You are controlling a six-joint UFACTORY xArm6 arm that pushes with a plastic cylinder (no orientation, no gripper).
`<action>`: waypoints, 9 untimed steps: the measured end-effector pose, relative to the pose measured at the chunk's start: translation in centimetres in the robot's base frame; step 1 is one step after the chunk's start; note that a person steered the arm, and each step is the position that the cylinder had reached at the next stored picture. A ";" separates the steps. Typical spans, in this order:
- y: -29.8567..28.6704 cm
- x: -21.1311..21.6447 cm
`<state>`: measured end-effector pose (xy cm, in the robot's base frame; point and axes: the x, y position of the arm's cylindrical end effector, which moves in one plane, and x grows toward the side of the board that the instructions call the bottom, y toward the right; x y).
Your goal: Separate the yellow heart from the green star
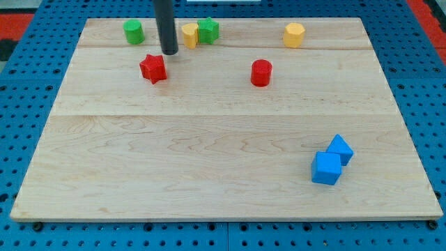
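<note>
Our tip point(169, 51) is sitting near the table's point(209, 167) top edge, left of centre. We're carrying no fingers at all, just the straight dark rod, so nothing is being held and there's no opening to report.

The yellow heart point(189, 35) is sitting just to the view's right of the rod, close to the top edge. Rod and heart aren't touching: a narrow gap is showing between the rod and the heart's left side from this angle. The green star point(208, 30) is sitting directly on the heart's right, and the two are looking in contact or very nearly so. They're still together as a pair.

The red star point(152, 68) is lying just below and left of our tip, close but apart from it. The green cylinder point(133, 31) is standing further left along the top edge, clear of the rod.

The rest is lying away from the action:
- the yellow hexagonal block point(294, 34) is sitting near the top edge, right of centre, well apart from the green star
- the red cylinder point(260, 72) is standing below and between the green star and that yellow block, on its own
- a blue cube and a blue triangular block are sitting toward the bottom right corner, touching each other, the upper one being the triangle

The table's left and lower middle areas are showing only bare wood.
</note>
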<state>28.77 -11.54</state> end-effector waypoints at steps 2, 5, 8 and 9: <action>-0.8 -7.2; 4.4 -9.2; 4.5 -4.7; 4.1 -2.0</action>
<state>26.78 -7.41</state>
